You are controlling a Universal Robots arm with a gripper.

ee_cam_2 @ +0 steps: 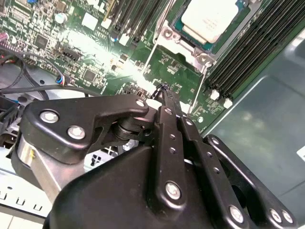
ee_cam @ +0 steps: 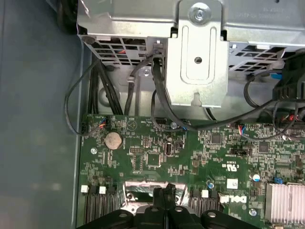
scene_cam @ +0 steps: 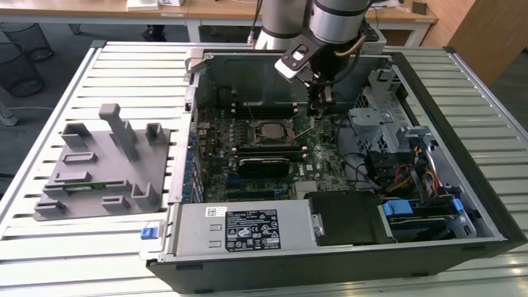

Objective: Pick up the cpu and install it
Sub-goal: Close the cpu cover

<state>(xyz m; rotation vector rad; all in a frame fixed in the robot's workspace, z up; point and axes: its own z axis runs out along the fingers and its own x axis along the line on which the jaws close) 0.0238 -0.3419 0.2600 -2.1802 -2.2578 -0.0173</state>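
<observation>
Hovering just beside the latch lever (ee_cam_2: 150,64) with fingers pressed together and empty, the claw (ee_cam_2: 164,90) is facing a seated cpu (ee_cam_2: 209,19); pressing gently and squarely seems wisest

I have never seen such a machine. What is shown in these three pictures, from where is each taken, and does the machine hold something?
This is a robot arm reaching into an open computer case that lies on a slatted table. The exterior view comes from a camera off the arm. Both wrist views come from cameras riding on the arm, looking past its end effector. Its fingers are shut together and hold nothing. The cpu, a silver square chip, sits in its socket on the green board, apart from the end effector. Beside the case a grey holder carries a green memory stick.
</observation>
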